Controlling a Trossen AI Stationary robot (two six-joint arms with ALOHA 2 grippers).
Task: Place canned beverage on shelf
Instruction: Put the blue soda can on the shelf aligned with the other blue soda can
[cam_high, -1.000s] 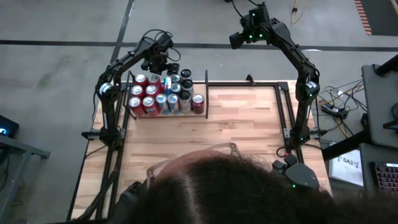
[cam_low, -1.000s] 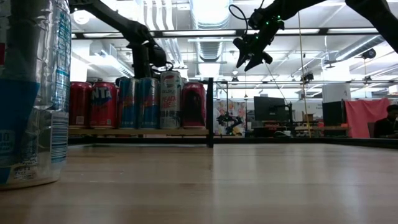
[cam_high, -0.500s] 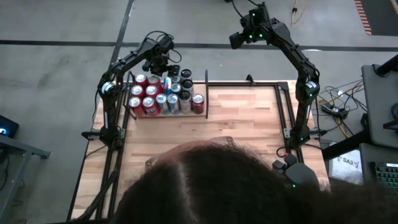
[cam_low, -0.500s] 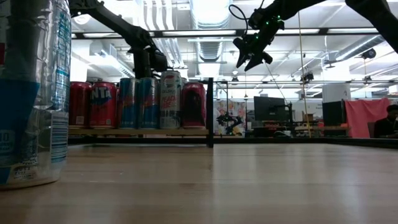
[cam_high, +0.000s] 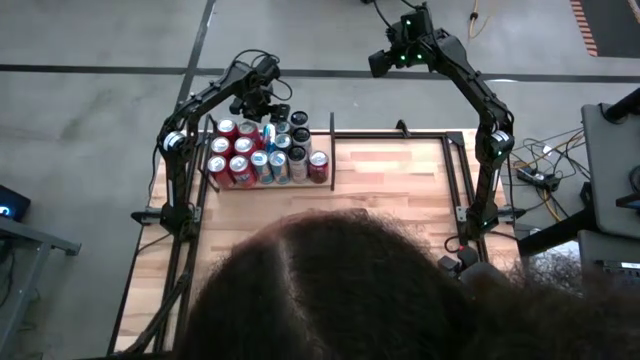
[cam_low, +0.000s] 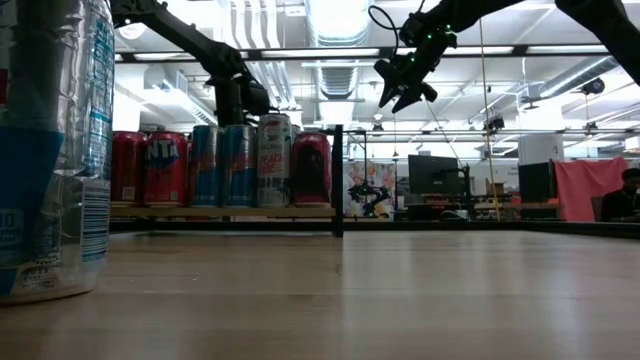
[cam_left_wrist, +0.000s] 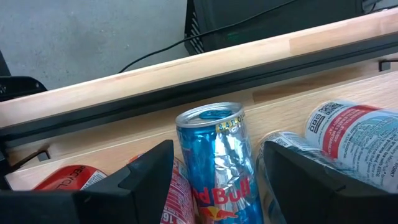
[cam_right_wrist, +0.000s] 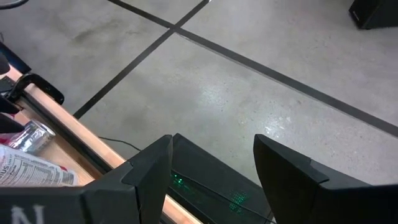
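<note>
One blue can (cam_left_wrist: 219, 163), "Red Bull" lettering

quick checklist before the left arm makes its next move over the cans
1. Left gripper open: ok, its fingers stand apart on either side of the blue Red Bull can.
2. Can free of the fingers: cannot tell, though gaps seem to show on both sides.
3. Red Bull can upright in the narrow shelf bay: no, it is tipped over among the other cans.
4. Room left in the bay: cannot tell; the cans look tightly packed from above.
5. Right gripper out of the way: ok, open and raised high beyond the table's far edge.
6. Person's head clear of the arms: ok, it is over the table's near side.
</note>
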